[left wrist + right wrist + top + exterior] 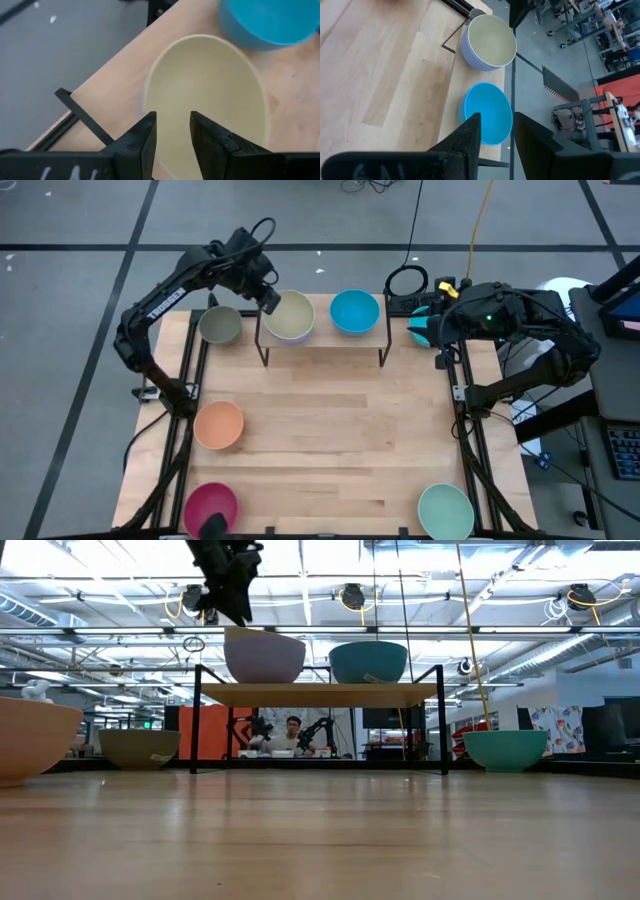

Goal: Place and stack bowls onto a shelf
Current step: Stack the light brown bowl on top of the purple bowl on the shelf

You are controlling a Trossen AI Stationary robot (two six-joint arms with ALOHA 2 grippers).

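Directly beneath the left end effector [268,302], fingers narrowly parted and empty: the pale yellow bowl [291,313] on the shelf [322,338].

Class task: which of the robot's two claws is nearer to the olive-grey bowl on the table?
Left. The left claw hovers over the stacked bowls on the shelf, just beside the olive-grey bowl. The right claw sits beyond the shelf's far end.

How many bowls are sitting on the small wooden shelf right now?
3: a pale yellow bowl nested inside a periwinkle bowl at the shelf's left end, and a cyan bowl to their right. More may be hidden.
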